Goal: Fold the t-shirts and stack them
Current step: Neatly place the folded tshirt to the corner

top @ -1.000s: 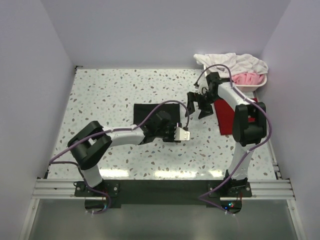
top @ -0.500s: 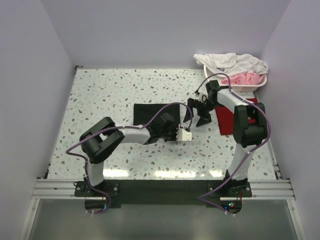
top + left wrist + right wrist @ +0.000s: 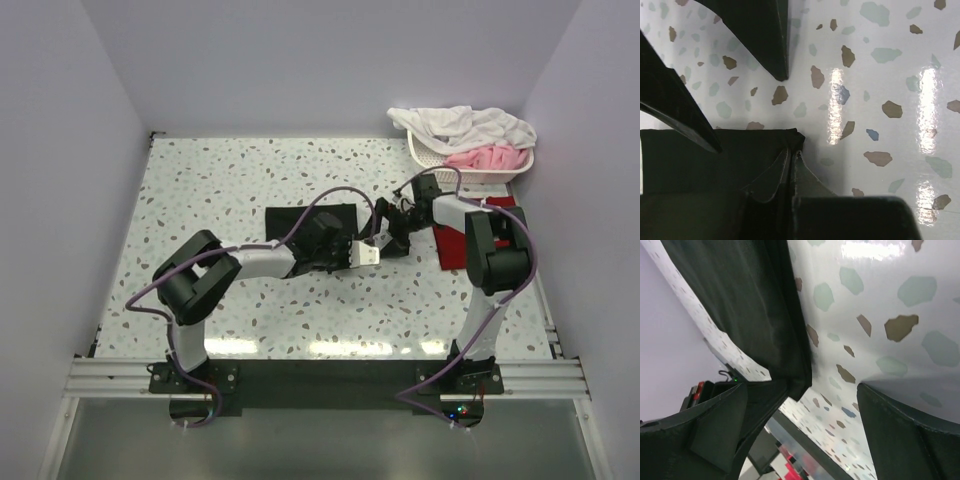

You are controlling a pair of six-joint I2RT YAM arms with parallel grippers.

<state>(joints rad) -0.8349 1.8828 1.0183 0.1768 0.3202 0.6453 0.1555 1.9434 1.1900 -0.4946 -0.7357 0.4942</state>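
Black t-shirt [image 3: 700, 160] corner just beside left gripper [image 3: 750, 114]

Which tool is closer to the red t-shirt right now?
Right. The right tool sits just left of the red t-shirt; the left tool is farther left, at the corner of the black t-shirt.

First t-shirt [image 3: 300, 222] left of second t-shirt [image 3: 448, 240], basket [image 3: 425, 158] behind latter.
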